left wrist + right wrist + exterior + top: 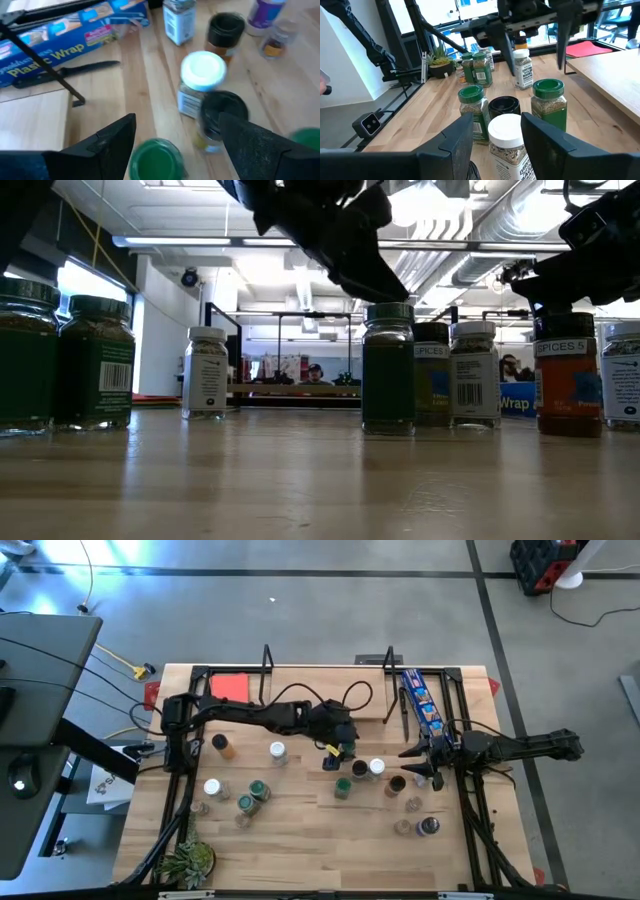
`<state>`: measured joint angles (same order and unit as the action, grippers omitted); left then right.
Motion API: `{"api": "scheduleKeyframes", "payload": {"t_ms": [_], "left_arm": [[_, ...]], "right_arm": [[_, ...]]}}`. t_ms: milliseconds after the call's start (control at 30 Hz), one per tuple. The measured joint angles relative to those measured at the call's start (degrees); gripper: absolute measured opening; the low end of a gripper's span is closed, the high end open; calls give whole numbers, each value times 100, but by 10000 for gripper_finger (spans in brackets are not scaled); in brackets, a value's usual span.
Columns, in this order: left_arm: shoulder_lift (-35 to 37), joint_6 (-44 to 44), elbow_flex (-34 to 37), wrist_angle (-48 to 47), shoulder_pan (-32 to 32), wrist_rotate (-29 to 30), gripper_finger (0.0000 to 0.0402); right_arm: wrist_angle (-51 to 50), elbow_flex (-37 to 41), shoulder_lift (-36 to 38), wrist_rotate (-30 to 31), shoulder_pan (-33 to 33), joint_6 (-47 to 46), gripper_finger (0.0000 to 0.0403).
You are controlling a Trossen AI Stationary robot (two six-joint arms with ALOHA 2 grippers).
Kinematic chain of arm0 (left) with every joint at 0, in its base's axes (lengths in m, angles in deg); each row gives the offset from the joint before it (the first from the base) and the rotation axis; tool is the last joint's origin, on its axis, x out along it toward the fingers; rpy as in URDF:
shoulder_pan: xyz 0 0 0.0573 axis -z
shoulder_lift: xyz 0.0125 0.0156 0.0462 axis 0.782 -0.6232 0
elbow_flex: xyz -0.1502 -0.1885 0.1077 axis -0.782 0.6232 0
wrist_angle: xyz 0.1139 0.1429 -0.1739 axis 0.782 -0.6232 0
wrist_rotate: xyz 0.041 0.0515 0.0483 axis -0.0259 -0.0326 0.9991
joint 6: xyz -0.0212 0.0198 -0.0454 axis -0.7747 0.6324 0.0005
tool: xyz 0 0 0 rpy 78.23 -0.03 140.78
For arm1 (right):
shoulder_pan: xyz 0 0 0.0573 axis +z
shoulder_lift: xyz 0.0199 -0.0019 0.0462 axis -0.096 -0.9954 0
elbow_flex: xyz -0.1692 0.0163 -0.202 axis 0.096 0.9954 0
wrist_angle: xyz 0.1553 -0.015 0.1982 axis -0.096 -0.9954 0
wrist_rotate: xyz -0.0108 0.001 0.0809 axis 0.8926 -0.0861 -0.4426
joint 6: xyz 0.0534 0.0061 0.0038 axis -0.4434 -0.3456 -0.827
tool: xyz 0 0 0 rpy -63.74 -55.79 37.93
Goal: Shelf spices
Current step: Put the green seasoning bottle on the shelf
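Several spice jars stand on the wooden table, among them a middle cluster: a green-lidded jar (343,787), a black-lidded jar (360,770) and a white-lidded jar (377,768). The light-wood shelf (300,680) lies along the table's far side. My left gripper (345,747) is open above a green-lidded jar (155,159), whose lid shows between its fingers (177,125). My right gripper (412,768) is open, level, pointing toward the table's left. The white-lidded jar (506,134) shows between its fingers (497,120), and whether they touch it, I cannot tell.
A red square (230,685) lies on the table, left of the shelf. A long blue packet (422,705) lies at its right end. More jars stand left (250,795) and near right (420,820). A small plant (188,860) sits at the near left corner.
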<state>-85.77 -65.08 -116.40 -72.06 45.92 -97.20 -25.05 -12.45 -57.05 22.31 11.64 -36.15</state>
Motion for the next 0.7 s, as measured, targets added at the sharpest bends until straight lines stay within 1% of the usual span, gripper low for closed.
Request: {"api": "scheduleKeyframes", "payload": {"t_ms": [100,200,467,567,700], "left_arm": [[2,-31,16,-7,-67,5,280],[2,-44,182,87,-182,28,280],[2,-463,722,951,-201,-76,280],[0,-752,887,1149,-130,128,280],[-2,-1062,929,1188,55,750,280]], "right_arm": [[0,0,5,0,0,1,160],[0,0,4,0,0,0,160],[0,0,2,0,0,0,160],[0,1,2,0,2,0,160],[0,1,2,0,1,0,160]]}}
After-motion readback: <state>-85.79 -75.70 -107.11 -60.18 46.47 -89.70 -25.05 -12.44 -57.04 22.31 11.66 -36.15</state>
